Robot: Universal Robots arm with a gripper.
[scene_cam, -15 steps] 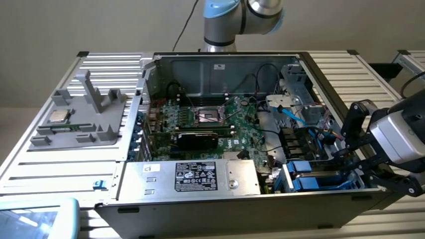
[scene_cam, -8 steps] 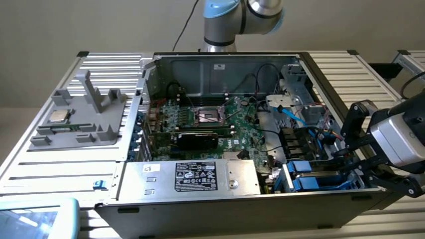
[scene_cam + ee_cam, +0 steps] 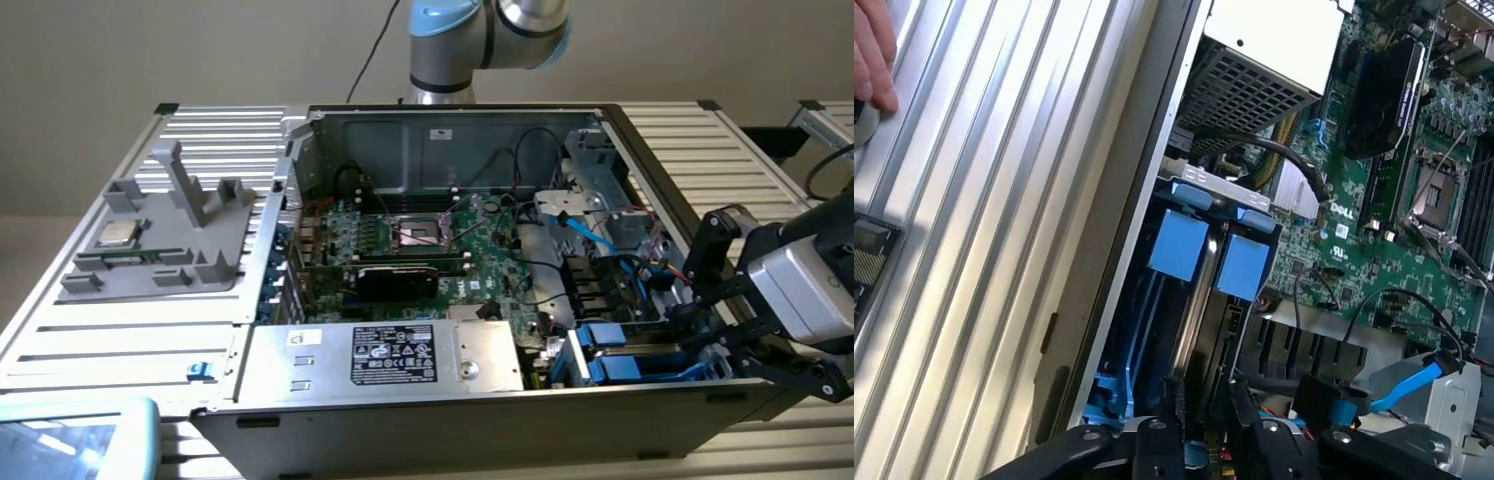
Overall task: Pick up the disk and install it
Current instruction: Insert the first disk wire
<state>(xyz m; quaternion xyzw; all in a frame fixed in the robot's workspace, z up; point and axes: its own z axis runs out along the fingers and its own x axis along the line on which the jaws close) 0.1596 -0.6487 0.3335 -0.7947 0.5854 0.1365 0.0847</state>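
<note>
Just ahead of the gripper [image 3: 697,335], the disk [image 3: 625,362] stands on edge in the drive bay [image 3: 1116,395] so its blue carrier meets the slot; the grip I cannot tell.

Stands with the arm [image 3: 461,40] upright at the top centre of the exterior view: silver tube, pale blue joint caps, upper joint bent toward the exterior view's right. Enters again at the right edge as a grey wrist [image 3: 807,285], tilted downward and toward the exterior view's left. Holds the black gripper [image 3: 707,325] low at the lower right, linkages spread from the grey body.
</note>
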